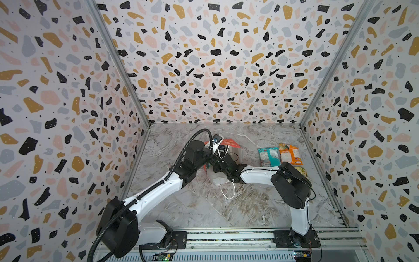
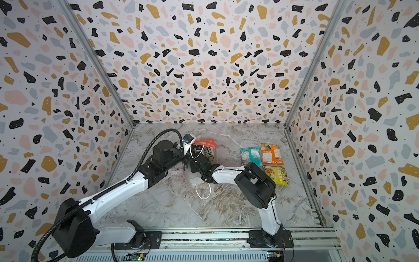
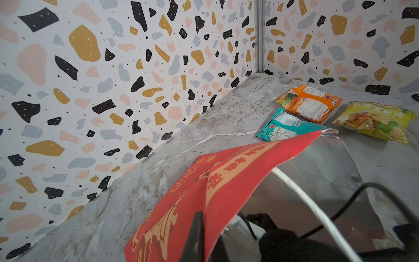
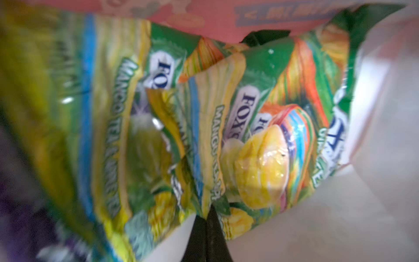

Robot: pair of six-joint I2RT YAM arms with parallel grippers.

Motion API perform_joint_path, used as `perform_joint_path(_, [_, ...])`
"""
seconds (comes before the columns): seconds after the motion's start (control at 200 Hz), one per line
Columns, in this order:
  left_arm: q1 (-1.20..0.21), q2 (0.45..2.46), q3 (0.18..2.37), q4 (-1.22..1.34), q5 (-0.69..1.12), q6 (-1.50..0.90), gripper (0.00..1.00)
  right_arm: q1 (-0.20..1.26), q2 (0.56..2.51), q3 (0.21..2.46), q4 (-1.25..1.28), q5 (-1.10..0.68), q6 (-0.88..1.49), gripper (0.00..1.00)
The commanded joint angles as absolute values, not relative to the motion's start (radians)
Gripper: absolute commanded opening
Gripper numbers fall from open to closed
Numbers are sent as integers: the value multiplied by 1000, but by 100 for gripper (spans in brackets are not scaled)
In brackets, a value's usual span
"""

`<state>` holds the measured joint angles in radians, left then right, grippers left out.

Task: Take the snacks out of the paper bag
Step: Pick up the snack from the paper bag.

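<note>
The red paper bag (image 1: 230,143) (image 2: 205,143) stands mid-table with its white mouth facing up. My left gripper (image 3: 204,229) is shut on the bag's red wall (image 3: 226,181) at the rim. My right arm reaches down into the mouth, and its fingertips are hidden in both top views. Inside, my right gripper (image 4: 207,214) is shut on the edge of a green-yellow FOX'S packet (image 4: 226,113). A purple packet (image 4: 13,215) shows blurred beside it. Three snacks lie on the table right of the bag: teal (image 1: 268,156), orange (image 1: 290,154) and yellow (image 2: 279,175).
A white cord handle (image 1: 229,192) loops onto the marble table (image 1: 192,204) in front of the bag. My right elbow (image 1: 291,186) hangs over part of the yellow packet. Patterned walls (image 1: 68,113) close three sides, and a metal rail (image 1: 226,238) runs along the front.
</note>
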<state>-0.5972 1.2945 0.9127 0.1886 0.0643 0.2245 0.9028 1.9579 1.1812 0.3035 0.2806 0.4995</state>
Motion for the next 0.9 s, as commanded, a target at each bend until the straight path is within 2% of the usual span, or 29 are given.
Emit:
perform_joint_path(0.0, [-601,1280,897,244,40,225,0,927,1863,1151,375,265,441,0])
perform_joint_path(0.896, [-601,1269,892,281,6,215,0,990,1454,719,703,47,234,0])
